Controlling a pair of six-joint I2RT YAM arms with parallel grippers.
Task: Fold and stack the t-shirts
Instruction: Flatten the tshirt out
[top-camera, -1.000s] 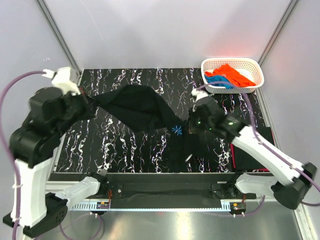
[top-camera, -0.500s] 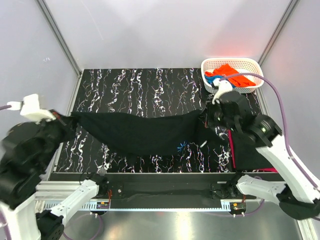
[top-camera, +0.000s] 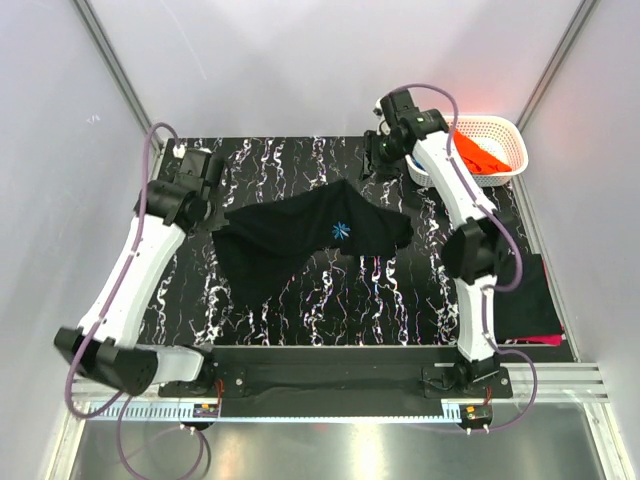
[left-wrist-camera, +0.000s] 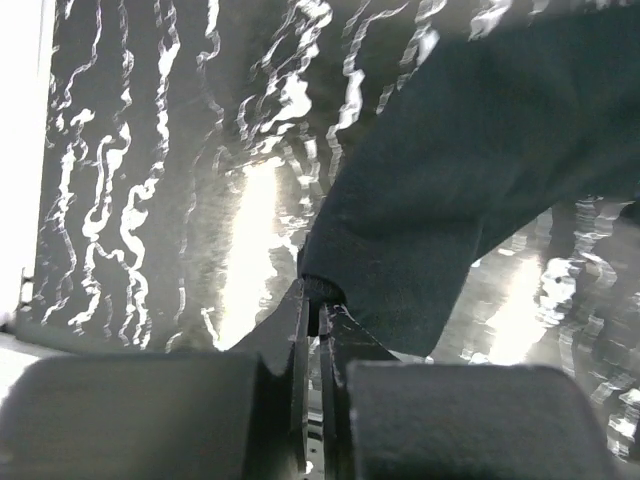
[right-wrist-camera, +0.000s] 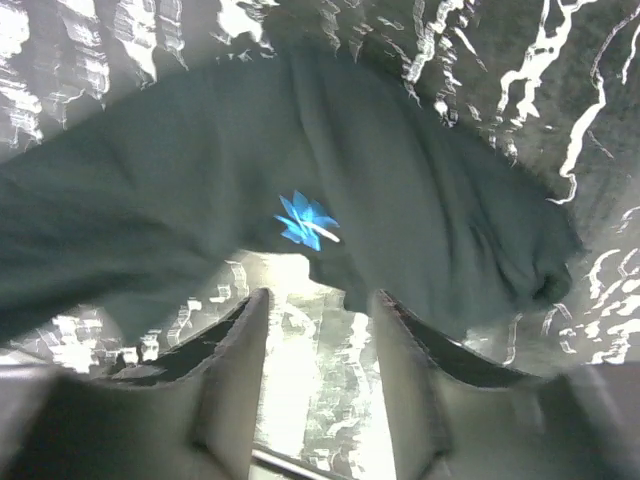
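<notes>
- My left claw (left-wrist-camera: 318, 305) is clamped on the edge of the black t-shirt (top-camera: 290, 240).
- My right claw (right-wrist-camera: 315, 300) stands apart, empty, over its blue starburst mark (right-wrist-camera: 305, 222).
- The shirt spreads rumpled across mid-desk (top-camera: 330, 295).

Brightly, evenly lit from above; strong glare on the glossy bench (left-wrist-camera: 250, 230); right wrist view smeared with motion blur.

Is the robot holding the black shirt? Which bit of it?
Yes. The left gripper pinches the black t-shirt by a bunched bit of its edge. The right gripper is open and holds nothing.
</notes>
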